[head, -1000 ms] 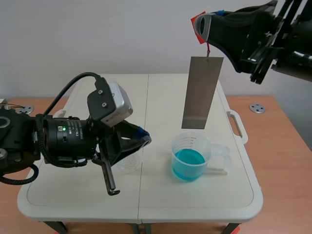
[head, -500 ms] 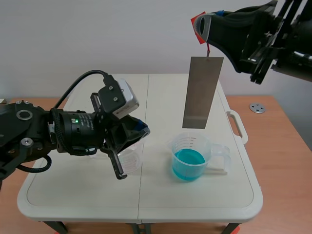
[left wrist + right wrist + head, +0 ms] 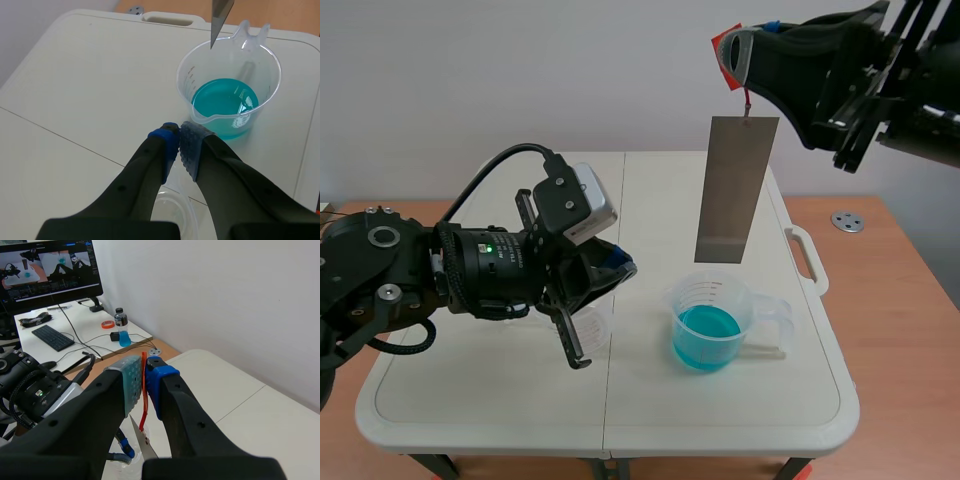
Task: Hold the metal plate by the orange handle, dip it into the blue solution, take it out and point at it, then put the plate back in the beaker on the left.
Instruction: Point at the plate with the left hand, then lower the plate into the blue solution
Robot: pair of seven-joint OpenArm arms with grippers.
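1. Left claw [image 3: 179, 145]: clenched on nothing, the two pads meeting tip to tip. In the scene view it sits low, left of centre, over the table [image 3: 470, 400]. The empty clear beaker [image 3: 172, 220] stands directly under it. This is the return point for the plate.

2. Ahead of the left claw, at lower centre-right of the scene view, the beaker of blue solution [image 3: 229, 97] stands upright and partly filled.

3. The metal plate [image 3: 735, 190] hangs vertically in the air at centre right of the frame. Its lower edge is above the blue beaker's rim and clear of the liquid. The lowest strip looks darker, and I judge it to be wetted.

4. Right claw [image 3: 738, 55]: at the upper right of the frame, grasping the orange handle [image 3: 144, 390], which is pinched flat between my pads. A thin red link joins the handle to the plate's top edge.

Handling notes (judgement):
- The plate is a thin, stiff sheet and is probably light.
- It hangs from a slender link, so expect it to swing and twist with any quick arm motion.
- The bare metal is smooth and likely slippery when wet, so take hold at the orange handle only.
- The empty beaker looks light and could tip if the plate's edge strikes its rim.
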